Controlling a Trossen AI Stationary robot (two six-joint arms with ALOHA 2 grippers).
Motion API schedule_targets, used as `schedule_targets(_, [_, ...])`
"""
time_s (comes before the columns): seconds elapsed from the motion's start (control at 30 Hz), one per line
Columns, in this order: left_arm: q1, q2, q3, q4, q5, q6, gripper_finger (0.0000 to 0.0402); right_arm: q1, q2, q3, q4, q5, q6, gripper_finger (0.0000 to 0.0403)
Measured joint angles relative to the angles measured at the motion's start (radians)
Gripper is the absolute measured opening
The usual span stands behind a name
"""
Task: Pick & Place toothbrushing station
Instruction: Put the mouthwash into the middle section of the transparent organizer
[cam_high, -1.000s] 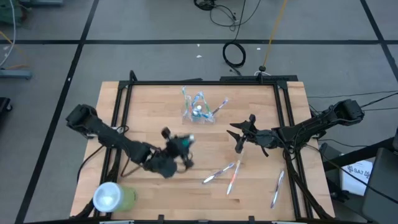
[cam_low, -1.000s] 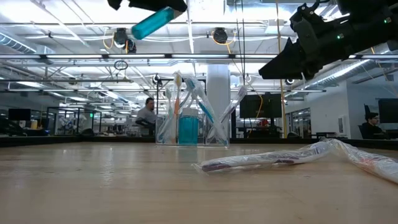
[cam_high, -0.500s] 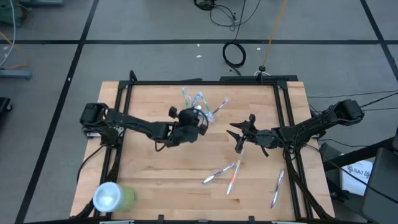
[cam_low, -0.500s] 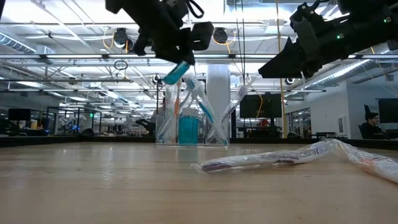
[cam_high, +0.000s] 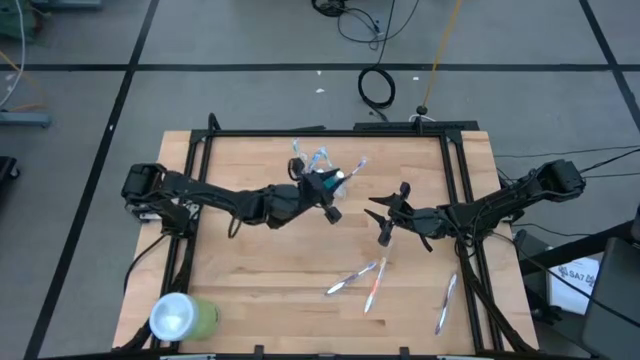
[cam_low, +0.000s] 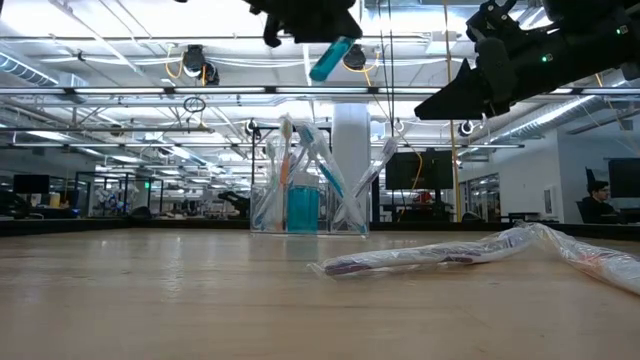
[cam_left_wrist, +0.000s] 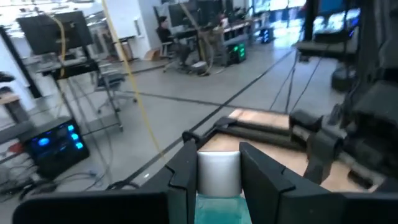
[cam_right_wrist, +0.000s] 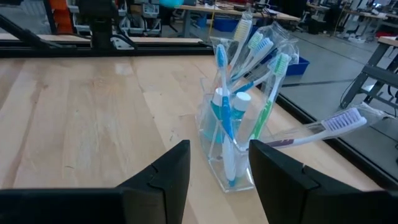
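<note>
green cup (cam_high: 180, 317) at table's 7 o'clock, untouched | left gripper (cam_high: 330, 188) clamped on teal white-capped tube (cam_low: 330, 58), above clear station cup (cam_high: 318, 172) at 12 o'clock, already stocked | right gripper (cam_high: 385, 212) at 3 o'clock, parted, empty | left: wrapped toothbrushes (cam_high: 355, 277) at 5 o'clock

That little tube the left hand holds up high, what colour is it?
Teal with a white cap, clearest in the left wrist view.
</note>
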Motion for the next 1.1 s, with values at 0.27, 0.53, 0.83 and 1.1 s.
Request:
schedule_targets(0.27, [0.067, -0.004, -0.141, 0.196, 0.146, -0.049, 0.0088, 0.000, 0.000, 0.000, 0.000, -0.001, 0.027, 0.0155])
schedule_targets(0.53, [0.115, -0.006, -0.449, 0.812, 0.412, -0.028, 0.0088, 0.000, 0.000, 0.000, 0.000, -0.002, 0.026, 0.0155])
schedule_targets(0.83, [0.105, -0.006, -0.539, 0.900, 0.628, -0.054, 0.0088, -0.058, 0.011, 0.001, 0.223, -0.175, 0.112, 0.0155])
schedule_targets(1.1, [0.077, -0.006, -0.484, 0.899, 0.712, -0.062, 0.0106, -0.077, 0.211, 0.001, 0.497, -0.400, -0.004, 0.0180])
